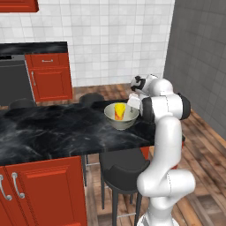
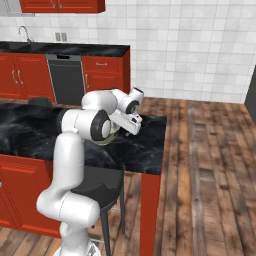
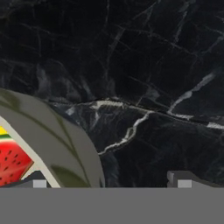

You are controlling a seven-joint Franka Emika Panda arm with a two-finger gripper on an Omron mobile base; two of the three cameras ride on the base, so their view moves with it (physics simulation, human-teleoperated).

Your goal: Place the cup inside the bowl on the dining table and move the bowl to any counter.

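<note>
Cup (image 1: 119, 111) sits upright inside the bowl (image 1: 122, 116), so I judge the first half of the task done. The bowl rests on the dining table (image 1: 53, 130), near its right end and toward the far edge, with dark stools tucked along the far and near sides.

Claw (image 3: 109, 183) is released, fingers spread wide, nothing between them. In the hand view the left fingertip (image 3: 39, 183) sits at the bowl's rim, over the inside wall, and the right fingertip (image 3: 183, 183) over bare marble outside it. The cup's red mark shows at lower left there. I read this as the claw straddling the bowl's right rim, lined up for a pinch on the wall. I cannot tell whether a finger already touches the rim.

Left to do: clench on the rim, lift the bowl with the cup inside, carry it to the counter (image 1: 33, 47) against the tiled wall at far left, and set it down. The base will probably need to drive; the wall surface lies well apart from the table.
</note>
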